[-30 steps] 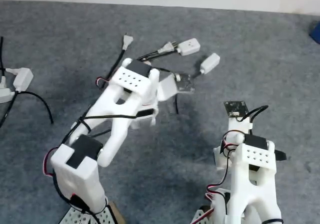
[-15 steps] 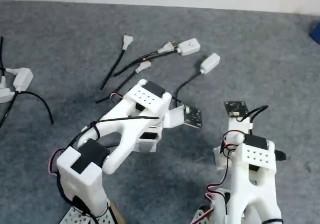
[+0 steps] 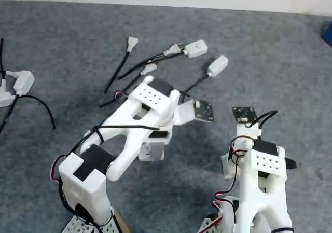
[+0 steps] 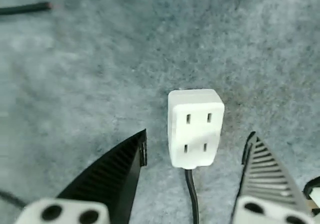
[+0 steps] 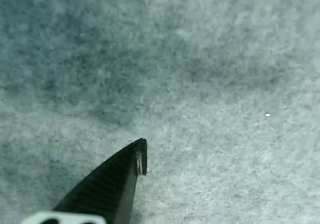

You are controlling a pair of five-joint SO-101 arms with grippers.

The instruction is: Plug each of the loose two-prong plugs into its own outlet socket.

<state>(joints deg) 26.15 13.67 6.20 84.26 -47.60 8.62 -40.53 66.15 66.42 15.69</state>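
Our left arm (image 3: 129, 134) leans out toward 1 o'clock with its wrist bent down. The left gripper (image 4: 196, 140) is released, straddling a white outlet socket (image 4: 195, 126) on the carpet (image 3: 259, 46) without touching it. Loose plugs (image 3: 149, 68) lie at 12 o'clock past it. The right arm (image 3: 262, 176) is folded at 5 o'clock, and the right gripper (image 5: 141, 156) is open.

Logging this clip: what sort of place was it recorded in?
Probably a robotics lab or hobby workbench rather than a home: two white arms stand side by side, a grey carpet-like mat covers the surface, and loose corded plugs and a socket lie spread on it.
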